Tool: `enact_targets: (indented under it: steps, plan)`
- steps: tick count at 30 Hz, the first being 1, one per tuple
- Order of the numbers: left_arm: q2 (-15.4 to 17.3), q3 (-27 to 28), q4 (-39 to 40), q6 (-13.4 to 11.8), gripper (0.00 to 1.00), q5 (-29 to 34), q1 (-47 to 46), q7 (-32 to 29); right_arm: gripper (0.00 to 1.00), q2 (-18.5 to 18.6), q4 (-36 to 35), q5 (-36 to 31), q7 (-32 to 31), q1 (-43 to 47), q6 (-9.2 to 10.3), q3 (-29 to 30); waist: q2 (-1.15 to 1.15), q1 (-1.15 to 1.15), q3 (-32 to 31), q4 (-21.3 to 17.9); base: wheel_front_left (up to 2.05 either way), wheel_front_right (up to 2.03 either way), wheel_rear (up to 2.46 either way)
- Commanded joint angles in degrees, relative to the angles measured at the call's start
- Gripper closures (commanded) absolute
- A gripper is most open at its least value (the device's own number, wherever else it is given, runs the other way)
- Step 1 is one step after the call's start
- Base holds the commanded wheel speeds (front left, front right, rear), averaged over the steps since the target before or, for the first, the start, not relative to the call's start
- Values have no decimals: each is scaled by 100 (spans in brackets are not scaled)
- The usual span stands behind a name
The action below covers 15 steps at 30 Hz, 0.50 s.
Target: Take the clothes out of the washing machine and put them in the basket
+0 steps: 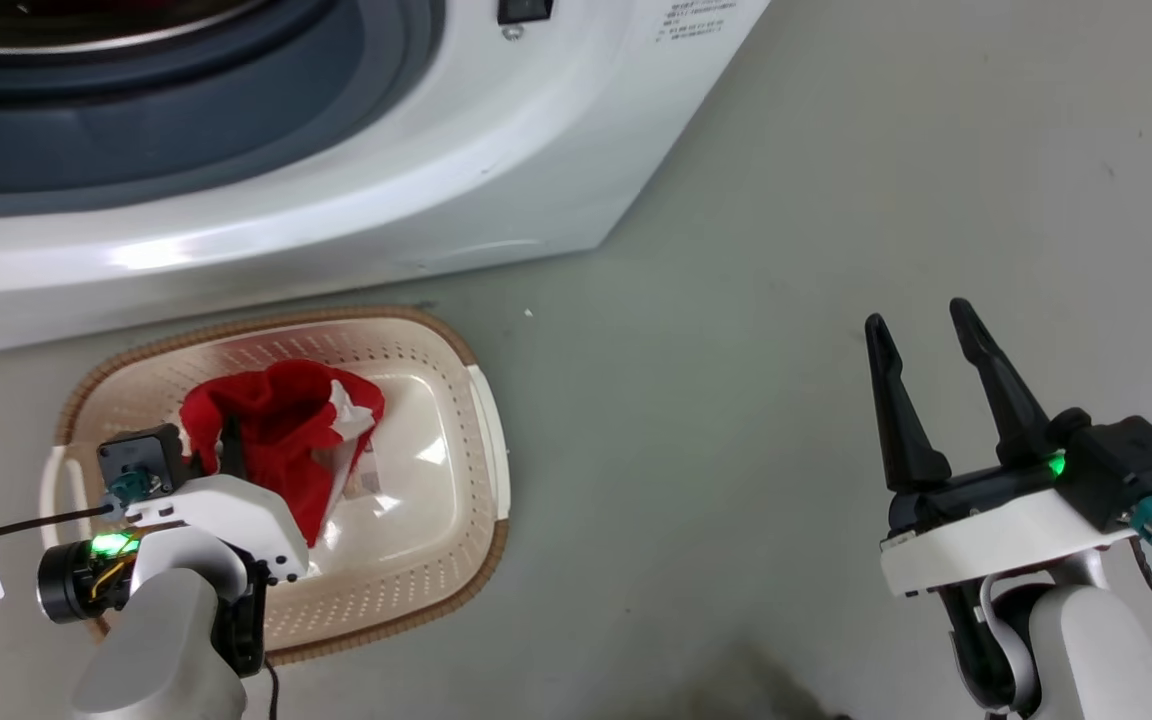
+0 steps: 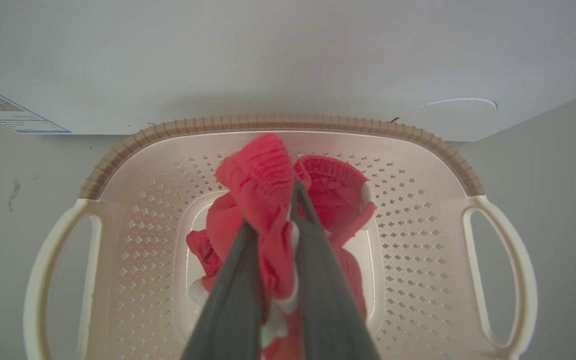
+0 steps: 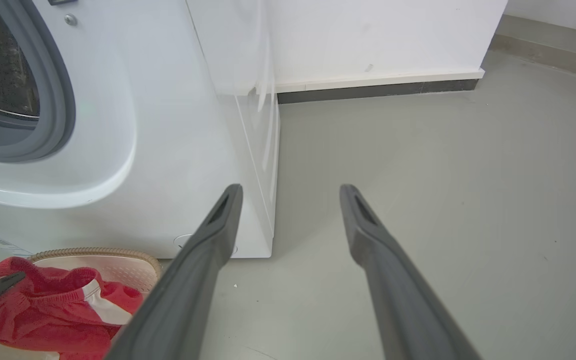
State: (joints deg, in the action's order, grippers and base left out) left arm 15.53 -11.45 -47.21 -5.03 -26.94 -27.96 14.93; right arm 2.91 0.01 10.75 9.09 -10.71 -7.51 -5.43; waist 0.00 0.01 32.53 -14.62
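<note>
The left gripper [image 2: 273, 207] is clamped on the clothes [image 2: 338, 190], held above the basket [image 2: 278, 122]; the washing machine [image 1: 336, 200] stands just behind it. Depositing is judged in hand; a release is called for next.

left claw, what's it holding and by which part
The left claw pinches the red garment by a bunched fold, over the basket. The right claw is open and empty.

Floor [image 1: 836, 200]: grey and smooth; I see faint scuffs.
On it: basket [image 1: 406, 590], just before washing machine [image 1: 496, 150].
</note>
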Motion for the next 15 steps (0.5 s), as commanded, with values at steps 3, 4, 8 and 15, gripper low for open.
enact_targets:
  steps: [3,4,8,15]
  plan:
    - [-23,114,-331,86,100,113,-178,32,0,-5,36,12,99,-177,4,2,0,-1,400,-172,0,0,0]
    - [-23,140,-439,101,100,128,-214,32,0,-5,46,27,108,-204,4,-5,0,-1,458,-188,0,0,0]
    - [-28,195,-816,241,100,229,-344,33,0,-4,98,41,167,-273,4,-29,0,-1,629,-233,0,0,0]
    - [-59,299,-1466,392,83,282,-485,28,0,-4,190,60,244,-364,4,-88,0,-1,776,-297,0,0,0]
